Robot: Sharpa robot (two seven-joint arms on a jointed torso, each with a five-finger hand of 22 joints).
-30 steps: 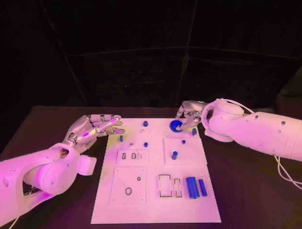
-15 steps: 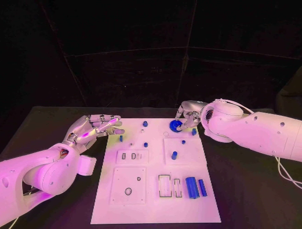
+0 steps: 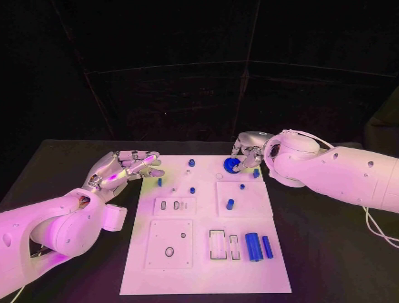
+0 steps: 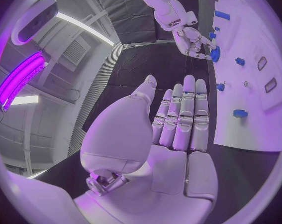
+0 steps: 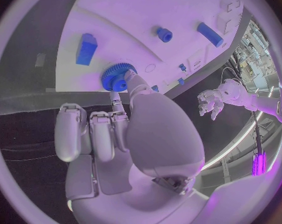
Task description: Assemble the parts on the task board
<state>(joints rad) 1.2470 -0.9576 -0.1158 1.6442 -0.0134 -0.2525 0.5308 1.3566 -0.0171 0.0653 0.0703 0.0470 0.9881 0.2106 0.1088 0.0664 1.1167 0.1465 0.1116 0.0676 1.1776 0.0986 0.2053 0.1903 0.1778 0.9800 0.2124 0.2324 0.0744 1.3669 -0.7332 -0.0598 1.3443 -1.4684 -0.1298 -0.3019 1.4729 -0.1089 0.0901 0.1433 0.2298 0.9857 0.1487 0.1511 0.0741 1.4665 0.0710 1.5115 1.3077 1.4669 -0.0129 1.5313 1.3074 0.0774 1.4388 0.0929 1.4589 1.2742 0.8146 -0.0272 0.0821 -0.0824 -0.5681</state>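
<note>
Right hand (image 3: 246, 151) sits over the far right corner of the task board (image 3: 205, 265), fingers curled down around a blue toothed gear (image 3: 232, 166). In the right wrist view the thumb and a fingertip (image 5: 130, 79) meet the gear (image 5: 118, 76) at its rim; the gear lies against the white board surface (image 5: 178, 15), while the other fingers (image 5: 91, 134) hang folded beside it, touching nothing. A blue block (image 5: 85, 49) stands on the board just beside the gear, and a small round blue piece (image 5: 163, 34) lies farther out from the fingertips. Left hand (image 3: 120, 168) is off the board's left edge, near its far corner, palm facing sideways, fingers nearly straight and lying side by side, holding nothing; the left wrist view shows the palm (image 4: 172, 134) bare. Just beyond the left fingertips, small blue pegs (image 3: 192, 190) stand in the board's far half. Nearer the robot, well apart from both hands, two blue bars (image 3: 259, 247) lie side by side at the board's right, next to narrow rectangular slots (image 3: 218, 245). One upright blue peg (image 3: 230, 204) stands between the gear and the bars.
</note>
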